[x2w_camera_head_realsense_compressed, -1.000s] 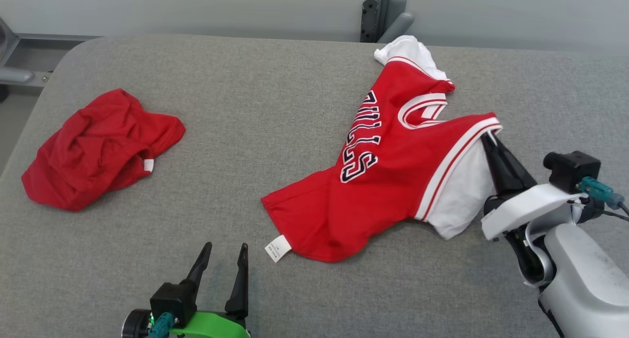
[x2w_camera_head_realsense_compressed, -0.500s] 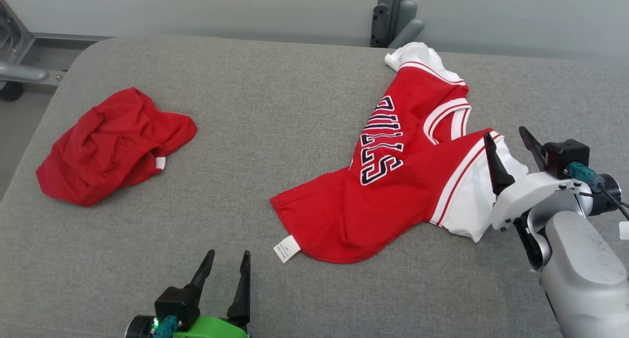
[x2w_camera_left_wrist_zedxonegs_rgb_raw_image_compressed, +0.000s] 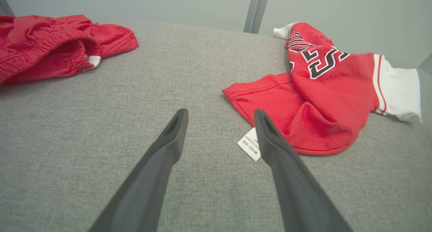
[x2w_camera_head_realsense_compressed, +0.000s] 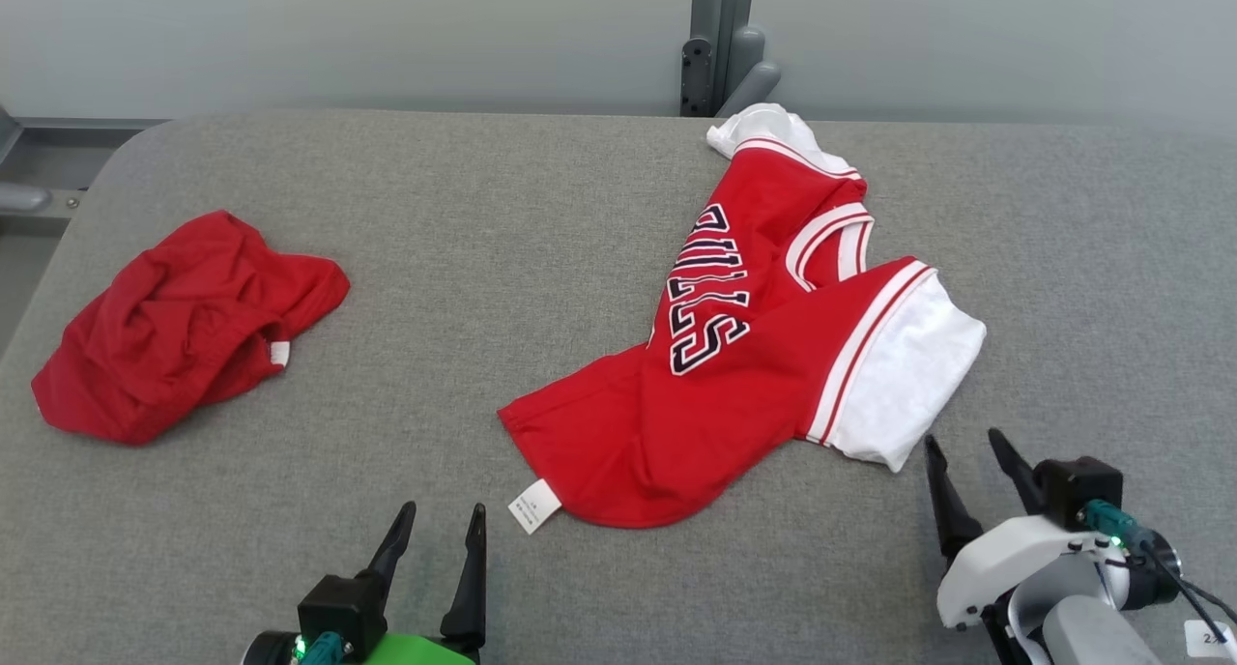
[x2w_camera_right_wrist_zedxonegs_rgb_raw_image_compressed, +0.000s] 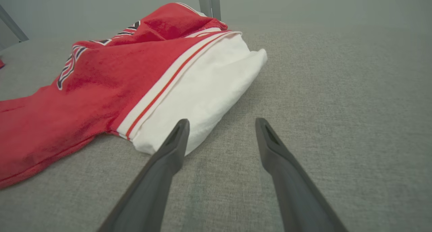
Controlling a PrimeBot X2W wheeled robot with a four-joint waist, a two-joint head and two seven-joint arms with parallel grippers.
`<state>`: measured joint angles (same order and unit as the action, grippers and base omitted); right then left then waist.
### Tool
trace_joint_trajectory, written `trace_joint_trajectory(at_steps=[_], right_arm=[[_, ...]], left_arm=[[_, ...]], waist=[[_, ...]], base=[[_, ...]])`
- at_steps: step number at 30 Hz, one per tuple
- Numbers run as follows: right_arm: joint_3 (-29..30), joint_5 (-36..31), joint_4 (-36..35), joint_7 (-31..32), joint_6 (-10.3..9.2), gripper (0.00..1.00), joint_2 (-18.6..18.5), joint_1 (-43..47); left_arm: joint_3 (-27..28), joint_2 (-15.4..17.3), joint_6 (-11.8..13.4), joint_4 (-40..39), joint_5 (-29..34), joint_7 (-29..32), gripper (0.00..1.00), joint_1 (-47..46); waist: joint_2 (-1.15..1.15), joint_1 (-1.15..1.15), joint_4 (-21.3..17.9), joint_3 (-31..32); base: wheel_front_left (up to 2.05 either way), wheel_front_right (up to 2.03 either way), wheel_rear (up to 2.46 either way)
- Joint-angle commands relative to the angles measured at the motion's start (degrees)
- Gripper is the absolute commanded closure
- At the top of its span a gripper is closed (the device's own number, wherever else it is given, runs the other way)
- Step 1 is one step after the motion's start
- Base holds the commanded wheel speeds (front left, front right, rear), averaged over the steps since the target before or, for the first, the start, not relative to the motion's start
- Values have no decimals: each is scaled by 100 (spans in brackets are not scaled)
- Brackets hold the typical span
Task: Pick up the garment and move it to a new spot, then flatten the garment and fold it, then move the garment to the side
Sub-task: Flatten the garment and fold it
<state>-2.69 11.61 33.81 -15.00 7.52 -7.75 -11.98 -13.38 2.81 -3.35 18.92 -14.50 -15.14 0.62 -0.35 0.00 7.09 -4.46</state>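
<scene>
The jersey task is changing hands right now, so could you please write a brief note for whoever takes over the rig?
Left end effector: open, empty, near the tag.
Right end effector: open, empty, close by the white sleeve, apparently clear of it.
Jersey: rumpled on the table, right of centre; another red garment lies far left.
Done: jersey set down, free of both.
Left: flatten, fold, move aside.

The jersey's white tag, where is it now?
In the head view, the tag lies at the near hem of the jersey, just right of the left gripper.
</scene>
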Motion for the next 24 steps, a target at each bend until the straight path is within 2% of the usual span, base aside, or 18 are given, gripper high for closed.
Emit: trace_joint_trajectory(at_steps=[1,8,17,18,19,20,21,24], right_arm=[[-39,50,-11,-25,-6,0,35,58],[-462,73,198,-26,-6,0,94,237],[-215,-301,327,-26,-6,0,92,23],[-175,-351,328,-26,-6,5,98,-6],[-144,-387,333,-26,-6,40,113,-31],[-104,-429,364,-26,-6,66,118,-42],[-80,-455,388,-26,-6,100,123,-47],[-10,-528,412,-26,-6,100,122,-148]], left_arm=[[-12,17,-28,5,32,-1,0,-5],[-34,16,-51,12,36,-1,0,-10],[-22,16,9,-5,-45,-1,0,-13],[-23,16,15,-7,-54,-1,0,-20],[-25,16,20,-12,-58,-1,0,-29],[-29,16,24,-14,-59,-1,0,-39],[-32,16,25,-18,-67,0,0,-49],[-31,16,28,-46,-64,-1,0,-106]], waist=[[35,0,-11,4],[35,0,111,-60],[35,0,292,-212],[35,0,294,-224],[35,0,294,-239],[35,0,291,-252],[35,0,285,-265],[35,0,243,-302]], base=[[0,0,0],[0,0,0],[0,0,0],[0,0,0],[0,0,0],[0,0,0],[0,0,0],[0,0,0]])
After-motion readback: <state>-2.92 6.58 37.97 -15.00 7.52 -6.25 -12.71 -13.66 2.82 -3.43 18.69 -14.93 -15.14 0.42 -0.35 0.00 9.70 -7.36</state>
